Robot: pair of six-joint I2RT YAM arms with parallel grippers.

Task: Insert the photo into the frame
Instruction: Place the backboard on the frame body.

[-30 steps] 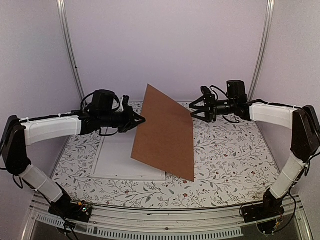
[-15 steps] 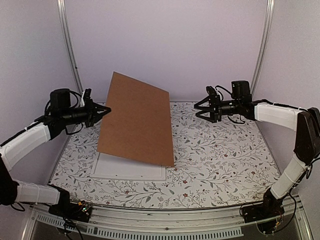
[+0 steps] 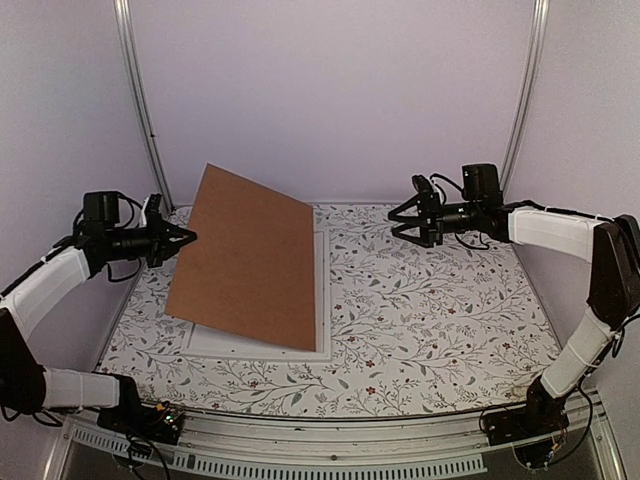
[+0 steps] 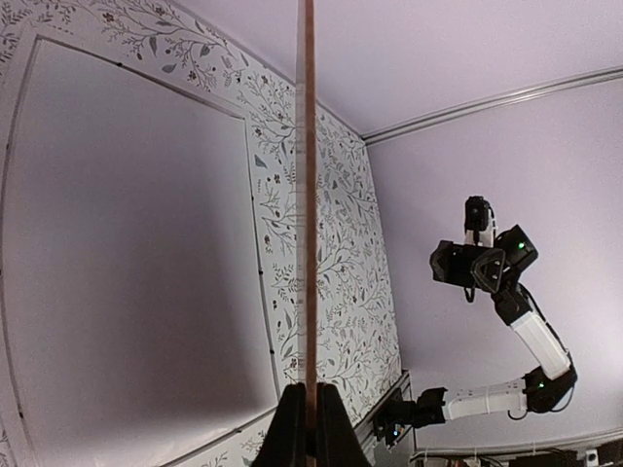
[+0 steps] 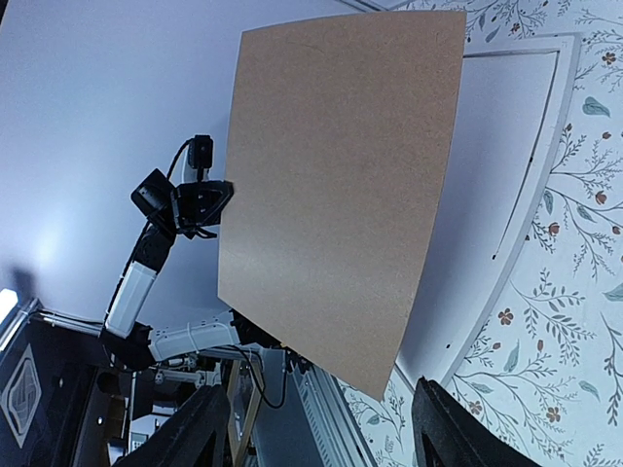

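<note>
Top external: left gripper (image 3: 188, 237) pinched tight on backing board (image 3: 250, 260) edge; frame (image 3: 322, 290) beneath tool. Right gripper (image 3: 398, 220) spread, empty. Judged step: board placement. Next: lower board onto frame.

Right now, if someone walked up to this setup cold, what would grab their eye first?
First, the big brown backing board, tilted up on the left and pinched at its left edge by the left gripper. Under it the white frame lies flat on the floral tablecloth. The right gripper hangs open and empty above the far right.
</note>
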